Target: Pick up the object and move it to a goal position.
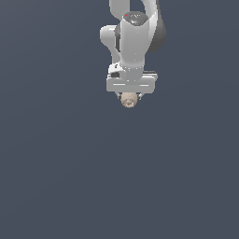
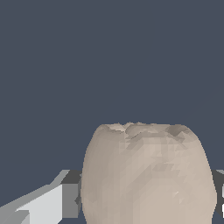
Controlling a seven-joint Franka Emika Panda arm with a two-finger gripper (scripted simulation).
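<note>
Grip is yours: gripper (image 1: pixel 129 98) clenches the beige lump (image 1: pixel 128 101) between its fingers (image 2: pixel 52 203) at upper centre of the exterior view, directly beneath your wrist.

**A bare simulated test space**

Nothing homely here: a flat, featureless slate-grey ground (image 1: pixel 60 177) spreads evenly on every side of the white robot arm (image 1: pixel 133 42), and every surface has the smooth, faceted look of a computer render.
</note>
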